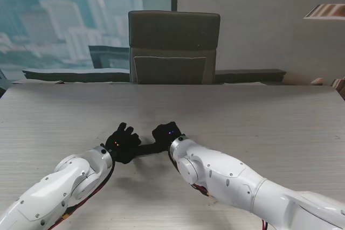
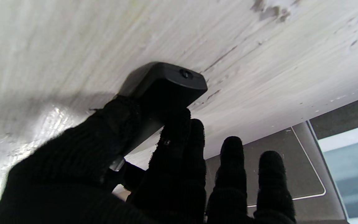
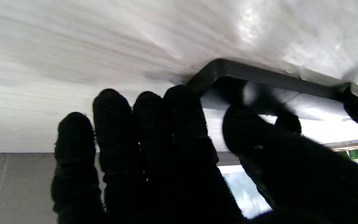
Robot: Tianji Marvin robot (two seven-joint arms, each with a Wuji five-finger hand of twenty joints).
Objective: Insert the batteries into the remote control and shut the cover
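The black remote control lies low over the wooden table, spanning the gap between my two gloved hands. My left hand grips one end of it: in the left wrist view the thumb and forefinger clamp the remote control, while the other fingers stay spread. My right hand holds the other end. In the right wrist view its thumb presses on the flat face of the remote control and a fingertip sits at its corner. No batteries or loose cover can be seen.
A dark office chair stands behind the table's far edge, with a window to the far left. My white forearms cover the near part of the table.
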